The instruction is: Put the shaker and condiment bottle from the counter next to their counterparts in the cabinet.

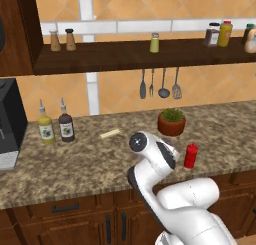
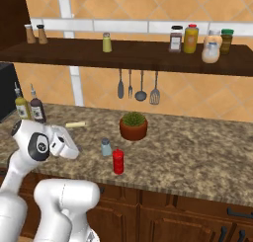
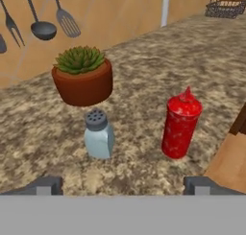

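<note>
While the gripper [image 3: 122, 186] hangs low with jaws spread wide and empty, the pale blue-grey shaker [image 3: 98, 135] and red condiment bottle [image 3: 180, 123] stand upright, apart, near the counter's [image 2: 197, 152] front edge. Potted succulent [image 3: 82, 76] crowds behind the shaker. Cabinet shelf [image 2: 143, 56] has room beside the yellow-green shaker [image 2: 106, 42].

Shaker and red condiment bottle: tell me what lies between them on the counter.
Nothing but bare speckled counter. In the hand view the shaker and the condiment bottle stand upright and apart; the potted plant sits behind the shaker, not between them.
</note>
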